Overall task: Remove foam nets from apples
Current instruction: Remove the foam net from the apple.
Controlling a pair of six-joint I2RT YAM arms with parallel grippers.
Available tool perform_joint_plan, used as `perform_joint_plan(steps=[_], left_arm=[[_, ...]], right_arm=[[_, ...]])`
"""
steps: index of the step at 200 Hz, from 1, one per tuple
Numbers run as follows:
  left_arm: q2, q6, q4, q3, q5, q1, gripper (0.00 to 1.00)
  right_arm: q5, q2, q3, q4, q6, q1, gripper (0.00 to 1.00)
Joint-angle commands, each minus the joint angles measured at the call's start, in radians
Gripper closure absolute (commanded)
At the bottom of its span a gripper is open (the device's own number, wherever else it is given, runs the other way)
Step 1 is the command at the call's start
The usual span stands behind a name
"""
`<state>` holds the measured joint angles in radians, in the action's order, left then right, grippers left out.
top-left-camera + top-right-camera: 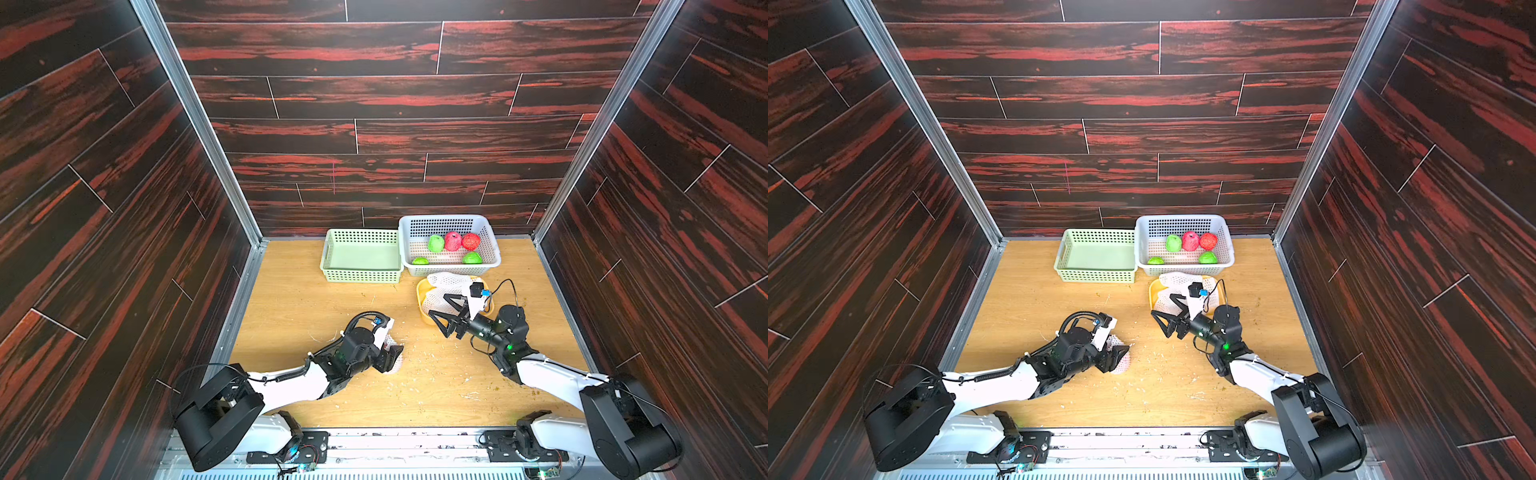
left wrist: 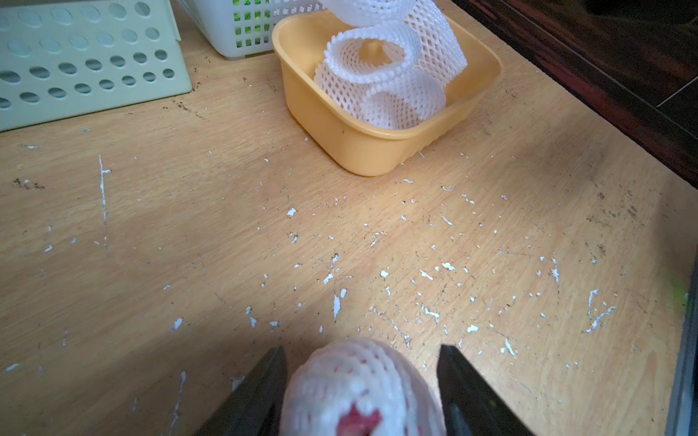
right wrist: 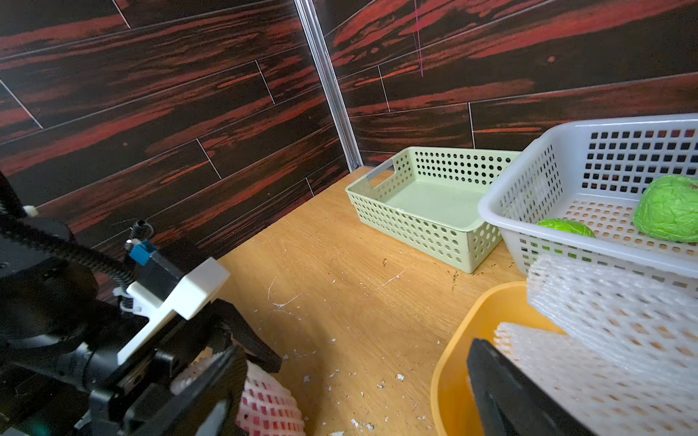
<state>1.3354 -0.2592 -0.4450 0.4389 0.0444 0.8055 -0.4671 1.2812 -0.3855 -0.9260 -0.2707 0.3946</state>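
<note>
Black left gripper (image 2: 362, 348) straddles round foam-netted red apple (image 2: 359, 389), grip unclear; right gripper (image 1: 438, 305) gapes empty.

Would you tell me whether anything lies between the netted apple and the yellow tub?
Nothing on the table does: only white crumbs lie between the netted apple and the yellow tub, though the right gripper hovers by its near corner.

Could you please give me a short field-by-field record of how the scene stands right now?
Left end effector: jaws either side of a netted red apple on the table; grip unclear
Right end effector: open, empty, by the yellow tub
Yellow tub: holds loose foam nets
White basket: five apples, three green, two red, seemingly bare
Green basket: empty
</note>
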Motion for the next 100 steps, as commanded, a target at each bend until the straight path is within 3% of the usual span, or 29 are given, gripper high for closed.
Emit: perform_joint_plan(steps=[1,16,26,50,66,84,100], left_arm=[[0.006,-0.005,-0.037,-0.022,0.001,0.003,0.46],[0.011,-0.005,-0.046,-0.025,0.004,0.003,0.5],[0.013,-0.003,-0.043,-0.021,0.008,0.003,0.61],[0.001,0.005,-0.018,-0.008,0.007,0.003,0.72],[-0.027,0.019,0.019,0.008,0.003,0.003,0.87],[-0.068,0.032,0.071,0.032,-0.012,0.003,0.9],[-0.109,0.037,0.093,0.049,-0.023,0.0,0.99]], right_arm=[[0.011,0.01,-0.027,0.016,0.001,0.006,0.05],[0.013,0.011,-0.029,0.018,0.001,0.006,0.05],[0.015,0.01,-0.029,0.02,0.001,0.006,0.05],[0.023,0.009,-0.029,0.027,0.003,0.005,0.05],[0.027,0.007,-0.029,0.029,0.005,0.006,0.05],[0.032,0.004,-0.029,0.032,0.004,0.006,0.05],[0.035,0.001,-0.027,0.03,0.005,0.006,0.05]])
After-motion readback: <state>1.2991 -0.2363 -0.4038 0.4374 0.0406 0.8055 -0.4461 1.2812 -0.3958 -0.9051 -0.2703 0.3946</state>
